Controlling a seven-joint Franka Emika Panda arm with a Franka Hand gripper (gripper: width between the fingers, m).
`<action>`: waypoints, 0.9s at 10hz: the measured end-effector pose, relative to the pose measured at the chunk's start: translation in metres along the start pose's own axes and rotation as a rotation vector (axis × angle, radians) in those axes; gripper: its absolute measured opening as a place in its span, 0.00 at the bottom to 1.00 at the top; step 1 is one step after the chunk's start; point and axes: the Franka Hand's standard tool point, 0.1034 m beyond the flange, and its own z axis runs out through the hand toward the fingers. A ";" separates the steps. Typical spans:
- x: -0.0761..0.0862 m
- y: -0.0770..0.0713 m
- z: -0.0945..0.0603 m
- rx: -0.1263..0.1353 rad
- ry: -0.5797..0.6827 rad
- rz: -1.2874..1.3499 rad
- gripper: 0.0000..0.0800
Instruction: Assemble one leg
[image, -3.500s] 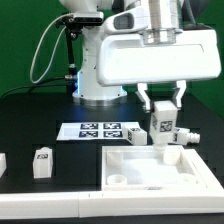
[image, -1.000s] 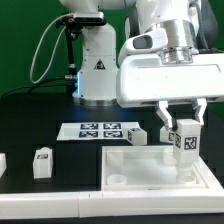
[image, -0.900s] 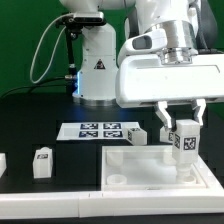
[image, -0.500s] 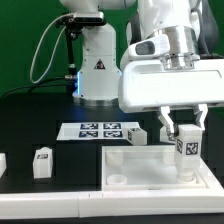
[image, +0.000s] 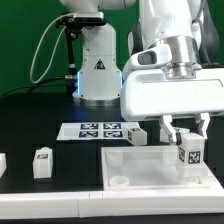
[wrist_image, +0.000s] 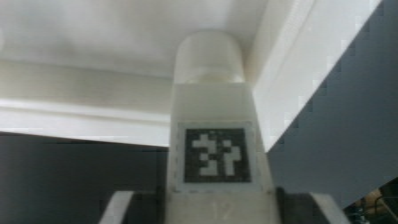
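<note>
My gripper (image: 188, 133) is shut on a white leg (image: 190, 153) with a code tag and holds it upright over the near right corner of the large white panel (image: 150, 168), its lower end at or just above the panel. In the wrist view the leg (wrist_image: 217, 130) runs straight out from between the fingers (wrist_image: 125, 205), with its round end over the panel's floor inside the raised rim. Other legs lie on the table: one (image: 42, 162) at the exterior view's left, two (image: 136, 135) behind the panel.
The marker board (image: 95, 130) lies behind the panel. The robot's white base (image: 97, 70) stands at the back. Another white part (image: 3, 162) sits at the left edge of the exterior view. The table is black.
The gripper has carried the leg from behind the panel toward the exterior view's right and down, to the panel's near right corner. The other parts have not moved.
</note>
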 end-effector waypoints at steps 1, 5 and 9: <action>0.001 0.001 0.001 -0.001 -0.001 -0.001 0.36; 0.001 0.004 0.001 -0.004 -0.003 -0.009 0.59; 0.018 0.005 0.003 0.015 -0.095 0.032 0.81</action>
